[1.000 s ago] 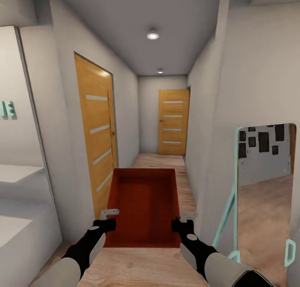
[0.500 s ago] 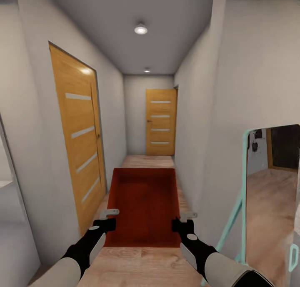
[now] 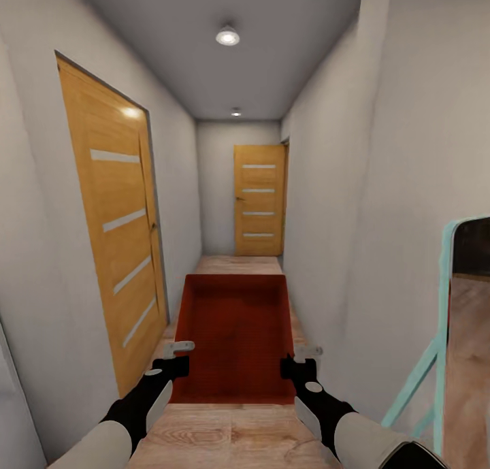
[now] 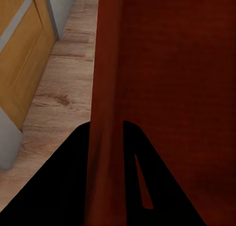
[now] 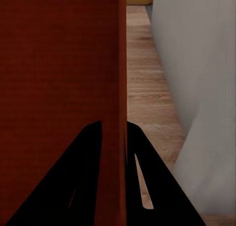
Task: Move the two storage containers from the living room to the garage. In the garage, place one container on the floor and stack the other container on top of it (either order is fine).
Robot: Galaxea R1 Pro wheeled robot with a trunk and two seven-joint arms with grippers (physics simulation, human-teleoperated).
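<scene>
An orange-red open-top storage container [image 3: 233,336] hangs in front of me, held level above the wood floor of a narrow hallway. My left gripper [image 3: 178,359] is shut on its left wall [image 4: 105,113], and my right gripper [image 3: 297,361] is shut on its right wall [image 5: 120,98]. Both wrist views look along a thin red wall pinched between dark fingers. The container is empty inside. The second container and the garage are out of view.
White walls close in on both sides of the hallway. A wooden door [image 3: 112,224] stands on the left and another door [image 3: 258,200] at the far end. A teal-framed mirror [image 3: 452,346] leans at the right. Light wood planks [image 3: 238,265] run ahead.
The whole view has shifted as my base moved into the hallway: the left door and mirror slid outward and the white counter at the left dropped out. The container stays held the same way.
</scene>
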